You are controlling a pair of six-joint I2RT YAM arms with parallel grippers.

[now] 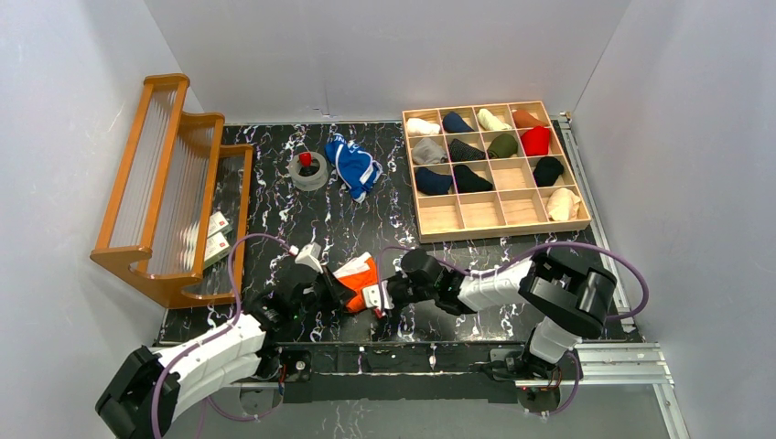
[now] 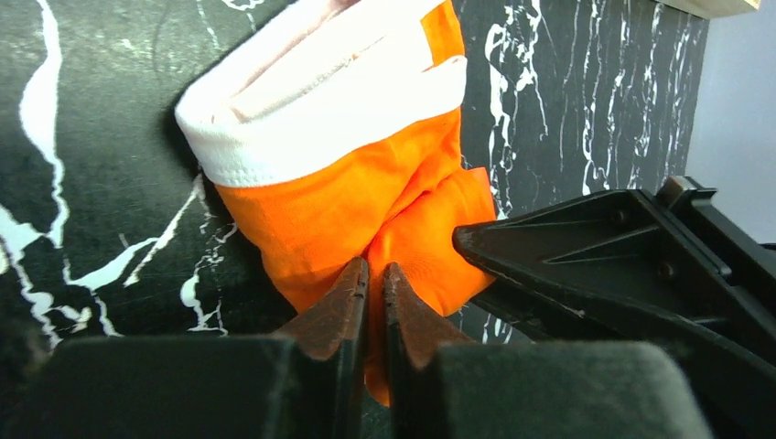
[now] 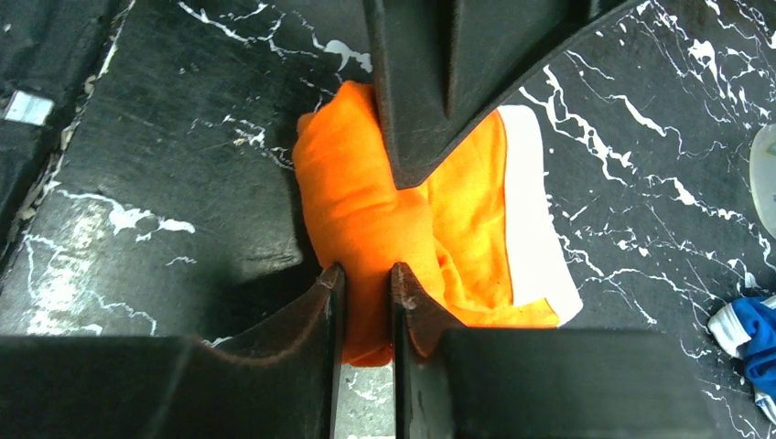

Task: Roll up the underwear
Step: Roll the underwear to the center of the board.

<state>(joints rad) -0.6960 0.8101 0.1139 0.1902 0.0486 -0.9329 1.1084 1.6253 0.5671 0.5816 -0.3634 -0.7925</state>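
**Though bunched, orange brief (image 1: pixel 359 277) lies by the near edge**

Where the tabletop (image 1: pixel 274 224) meets its near edge at 6 o'clock, the orange brief sits in a heap, close to that edge. The left hand (image 2: pixel 375 274), at the brief's 9 o'clock, is closed tight on a fold of orange cloth. The right hand (image 3: pixel 364 274), at its 3 o'clock, stands at a slim gap filled by another fold. The white waistband runs along the side away from the near edge. Bare tabletop stretches toward 12 o'clock up to the blue brief (image 1: pixel 355 166), crumpled and well apart, with a tape roll (image 1: pixel 311 174) just beside it at its 9 o'clock. A rack (image 1: pixel 165 183) stands at 9 o'clock and a tray (image 1: pixel 494 231) at 2 o'clock, both well apart from the hands.
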